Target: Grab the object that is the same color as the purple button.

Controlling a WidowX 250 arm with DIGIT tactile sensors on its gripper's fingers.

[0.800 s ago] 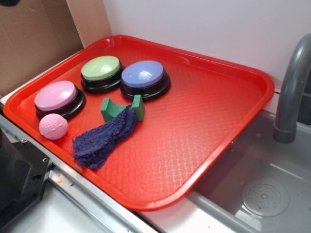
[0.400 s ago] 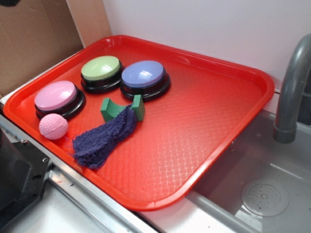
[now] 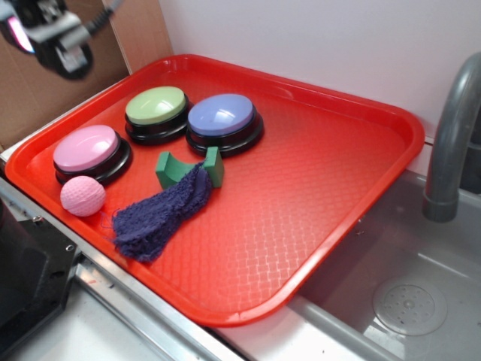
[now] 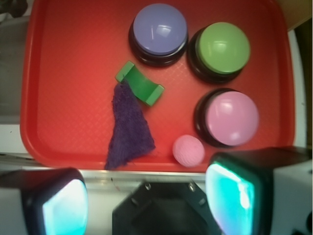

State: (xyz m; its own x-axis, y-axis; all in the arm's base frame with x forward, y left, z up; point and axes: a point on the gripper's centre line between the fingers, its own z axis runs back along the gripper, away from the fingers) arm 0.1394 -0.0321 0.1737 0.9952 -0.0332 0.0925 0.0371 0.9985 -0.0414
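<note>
The object, a dark purple frayed rag, lies limp on the red tray, one end touching the green arched block. The wrist view shows the rag below that block. The purple button stands at the tray's back, beside the green button; in the wrist view the purple button is at the top. My gripper hovers blurred, high above the tray's front left edge. Seen from the wrist, the gripper is open, both fingers wide apart, nothing between them.
A pink button and a pink ball sit at the tray's left front. A grey faucet and sink lie to the right. A black mount is in front of the tray. Cardboard stands behind.
My gripper has come into the exterior view at the top left; earlier it was out of sight. Nothing on the tray has moved.
</note>
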